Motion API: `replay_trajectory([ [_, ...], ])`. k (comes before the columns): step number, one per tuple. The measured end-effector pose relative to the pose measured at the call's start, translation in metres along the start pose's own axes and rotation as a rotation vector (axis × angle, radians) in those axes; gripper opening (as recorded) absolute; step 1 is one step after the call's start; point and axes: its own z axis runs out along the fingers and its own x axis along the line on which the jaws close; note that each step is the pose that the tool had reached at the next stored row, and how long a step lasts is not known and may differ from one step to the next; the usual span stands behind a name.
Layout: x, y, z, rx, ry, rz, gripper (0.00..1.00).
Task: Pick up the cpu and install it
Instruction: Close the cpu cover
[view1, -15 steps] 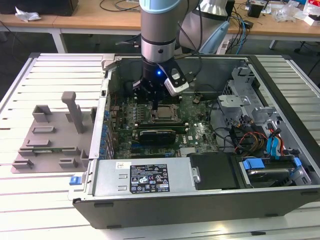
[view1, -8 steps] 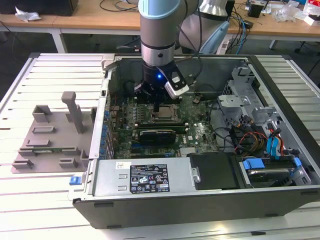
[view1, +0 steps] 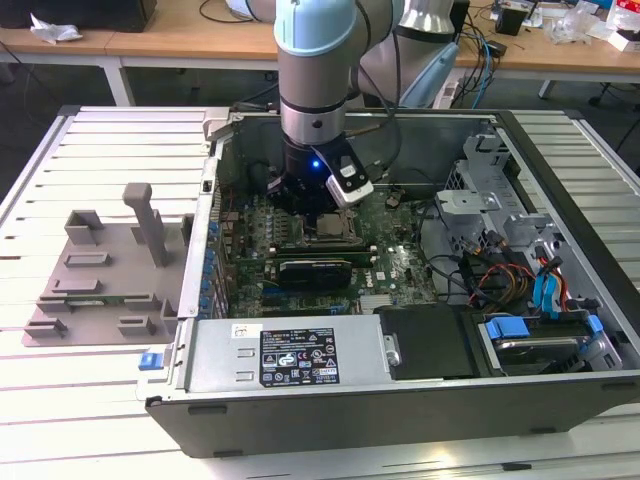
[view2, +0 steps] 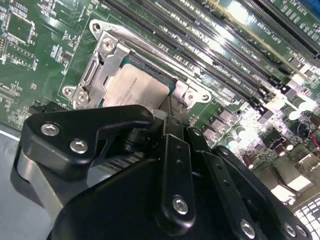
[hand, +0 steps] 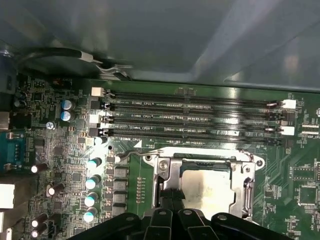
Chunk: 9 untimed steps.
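One cpu (hand: 207, 190), flat, plate up, in socket (hand: 248, 181)

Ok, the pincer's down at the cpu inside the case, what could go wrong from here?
The pincer sits at one edge of the cpu, so the chip could tilt or seat crooked in the metal socket frame. The memory slots lie right beside that frame; a sideways slip might strike them.
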Motion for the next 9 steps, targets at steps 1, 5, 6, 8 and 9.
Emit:
replay_trajectory([
  [1,0.0001,-0.001,0.0003,-0.0001,0.0,0.001,0.11],
  [5,0.0001,-0.0022,-0.0008,-0.0007,-0.0007,0.003,0.11],
  [6,0.0,-0.0023,-0.0027,-0.0001,-0.0004,0.003,0.11],
  [8,0.0,-0.0022,-0.006,0.0,-0.0002,0.003,0.11],
  [9,-0.0001,-0.0022,-0.0092,0.0003,-0.0002,0.002,0.11],
])
